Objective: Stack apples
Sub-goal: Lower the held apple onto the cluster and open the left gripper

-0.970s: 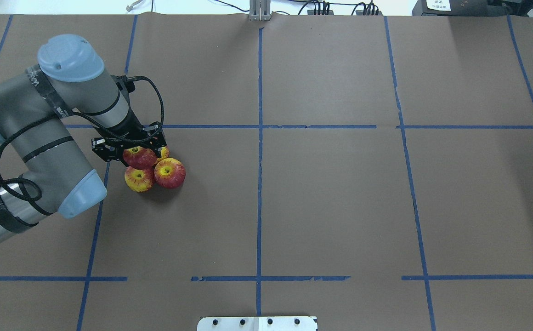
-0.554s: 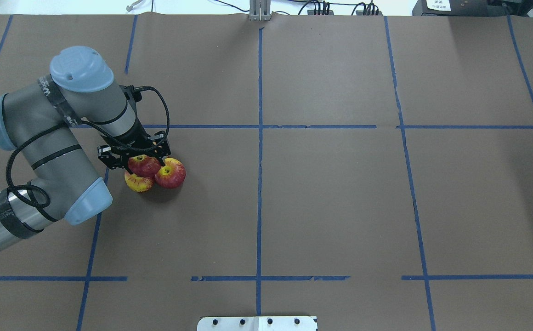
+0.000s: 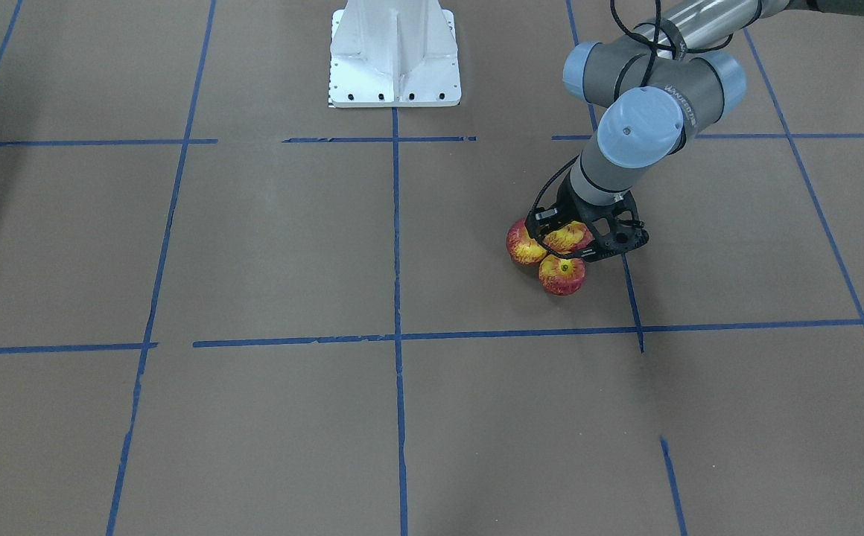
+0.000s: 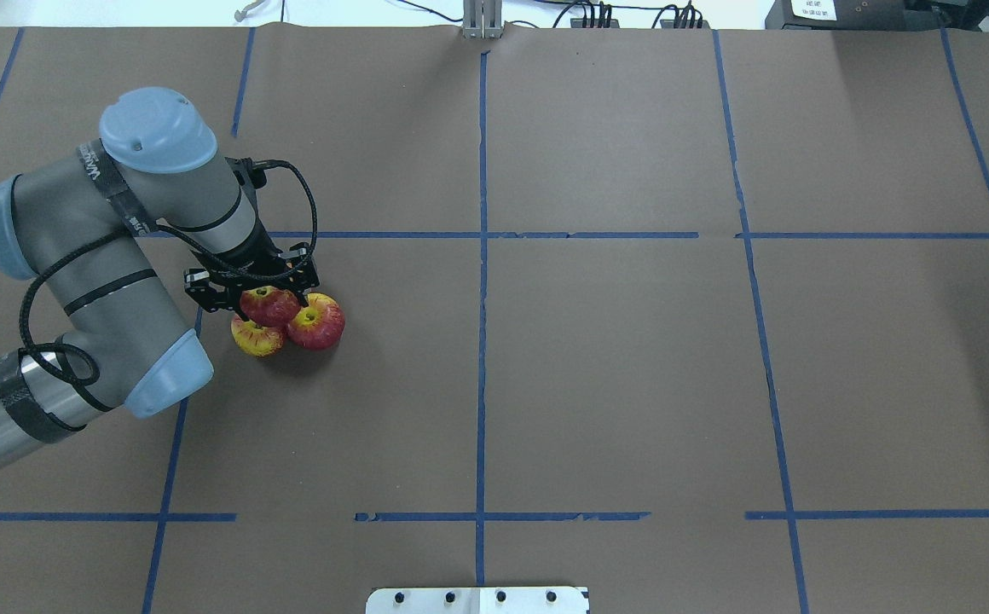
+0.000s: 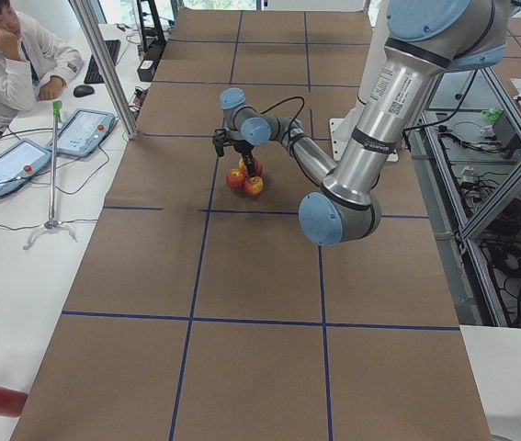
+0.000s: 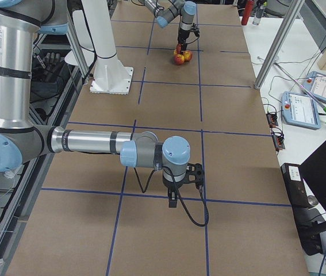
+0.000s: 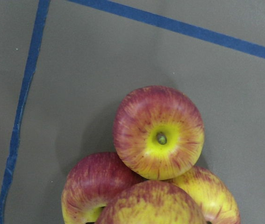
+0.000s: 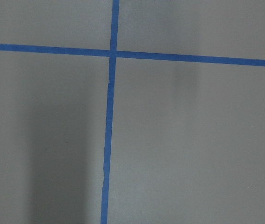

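Table (image 4: 614, 367) is covered in brown paper, gridded with blue tape (image 4: 482, 341). White robot base plate (image 3: 395, 56) sits mid-edge on the robot's side. Across the table from the robot, an operator (image 5: 7, 60) sits at a white desk, hand at his face, with two tablet pendants (image 5: 81, 131) in front of him. An aluminium post (image 5: 104, 64) stands at that table corner.

Apples are in one cluster on the robot's left half, beside a tape line. Three base apples (image 7: 158, 133) touch each other on the paper. The top apple (image 3: 567, 237) sits over the gap between them. Left gripper (image 4: 268, 300) is clamped on it, a finger on either side.

Hard to see:
- Can't tell if the top apple's weight is on the three below or on the gripper.
- Left wrist camera cuts the top apple off at the frame bottom.
- From overhead, the far base apple is mostly hidden behind the gripper.
- Right gripper (image 6: 177, 192) shows only from the side camera, well above the paper at the robot's right end. Can't tell if it's open or closed.
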You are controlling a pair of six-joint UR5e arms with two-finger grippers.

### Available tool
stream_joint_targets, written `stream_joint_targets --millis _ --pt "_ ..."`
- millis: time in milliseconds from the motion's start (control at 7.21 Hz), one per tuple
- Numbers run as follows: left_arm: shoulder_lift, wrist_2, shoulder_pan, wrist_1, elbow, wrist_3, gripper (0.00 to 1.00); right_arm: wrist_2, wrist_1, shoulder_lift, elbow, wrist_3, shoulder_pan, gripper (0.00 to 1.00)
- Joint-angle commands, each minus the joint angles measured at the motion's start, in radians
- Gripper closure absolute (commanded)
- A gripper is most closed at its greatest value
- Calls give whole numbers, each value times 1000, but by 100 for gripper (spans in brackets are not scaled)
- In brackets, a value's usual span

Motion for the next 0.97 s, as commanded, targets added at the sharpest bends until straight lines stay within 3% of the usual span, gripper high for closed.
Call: stream_joint_targets --millis 0,277,416,554,693,832 --pt "-3 28 0 1 2 -2 78 0 0 0 0 0 0 0" --pt "-3 28 0 1 2 0 47 0 0 0 0 0 0 0" --pt "-3 30 2 -1 2 1 35 0 0 0 0 0 0 0" --pt "-2 30 2 1 1 0 7 0 0 0 0 0 0 0" --pt "-2 31 2 1 -6 -2 0 0 0 0 0 0 0 0" --pt "3 31 0 1 -12 -2 0 0 0 0 0 0 0 0"
